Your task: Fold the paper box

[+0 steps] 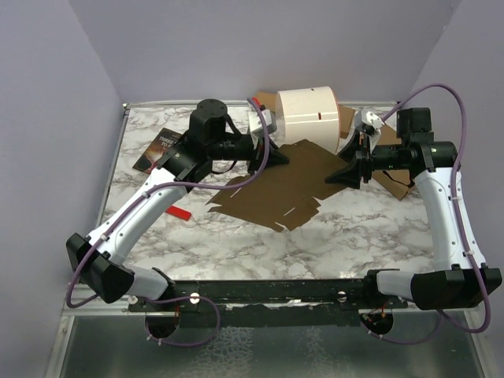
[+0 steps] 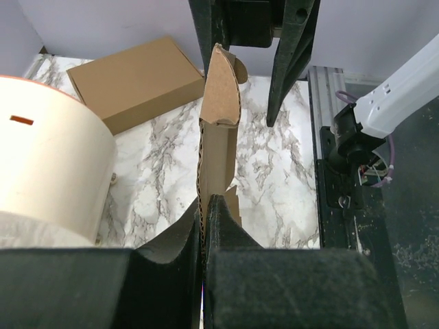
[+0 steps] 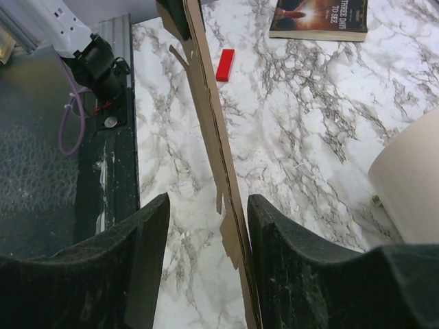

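Note:
The paper box (image 1: 283,185) is a flat brown die-cut sheet held up over the middle of the marble table. My left gripper (image 1: 272,155) is shut on its far-left edge; in the left wrist view the two pads pinch the corrugated edge (image 2: 203,226), and the sheet (image 2: 219,103) runs away edge-on. My right gripper (image 1: 346,173) is at the sheet's right edge. Its jaws stand open around the cardboard (image 3: 212,130), which lies against the right finger (image 3: 288,247) with a gap to the left finger (image 3: 137,253).
A large white roll (image 1: 307,114) stands at the back centre. A thicker brown cardboard box (image 2: 137,79) lies at the back right. A book (image 1: 157,146) lies at the back left, with a small red piece (image 1: 179,213) nearer the front. A black rail (image 1: 268,291) runs along the near edge.

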Controlling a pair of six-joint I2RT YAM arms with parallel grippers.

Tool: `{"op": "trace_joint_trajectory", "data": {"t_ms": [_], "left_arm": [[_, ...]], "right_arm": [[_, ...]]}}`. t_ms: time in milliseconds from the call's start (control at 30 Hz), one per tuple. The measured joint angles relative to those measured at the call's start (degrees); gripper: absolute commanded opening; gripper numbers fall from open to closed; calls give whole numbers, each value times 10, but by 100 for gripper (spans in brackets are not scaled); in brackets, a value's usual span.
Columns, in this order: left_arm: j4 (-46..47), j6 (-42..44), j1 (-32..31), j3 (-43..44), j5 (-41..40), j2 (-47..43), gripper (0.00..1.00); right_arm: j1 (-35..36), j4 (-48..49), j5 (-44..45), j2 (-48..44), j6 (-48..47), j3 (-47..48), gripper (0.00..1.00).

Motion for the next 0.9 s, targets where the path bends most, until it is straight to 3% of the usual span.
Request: {"op": "trace_joint_trajectory", "data": {"t_ms": [167,333,900], "left_arm": [[25,-16,37,-28,27,-26,0],[54,-41,68,-55,58,-42,0],[123,-95,101,-89,106,-54,0]], "right_arm": [[0,22,0,-11,11,-15,49],[-1,35,0,-16,18,-24,39],[-2,54,-38,-16,24,-44,34]]}}
